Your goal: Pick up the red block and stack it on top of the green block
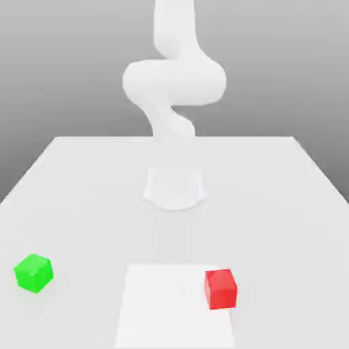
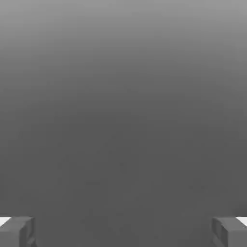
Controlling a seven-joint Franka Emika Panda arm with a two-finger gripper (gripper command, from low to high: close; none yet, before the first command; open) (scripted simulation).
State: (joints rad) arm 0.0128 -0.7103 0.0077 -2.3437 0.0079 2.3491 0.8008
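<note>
The red block (image 1: 221, 288) sits on the white table near the front, toward the exterior view's right. The green block (image 1: 33, 272) rests on the table at the front, toward the exterior view's left, well apart from the red one. The white arm (image 1: 174, 82) rises from its base (image 1: 174, 187) at the table's middle and bends high above it. In the hand view my gripper (image 2: 123, 231) is open: its two grey fingertips (image 2: 17, 231) stand far apart with nothing between them, facing plain grey background.
A brighter white rectangular patch (image 1: 174, 307) lies on the table (image 1: 82, 198) at the front centre, under the red block's left side. The table's edges run along the back and both sides.
</note>
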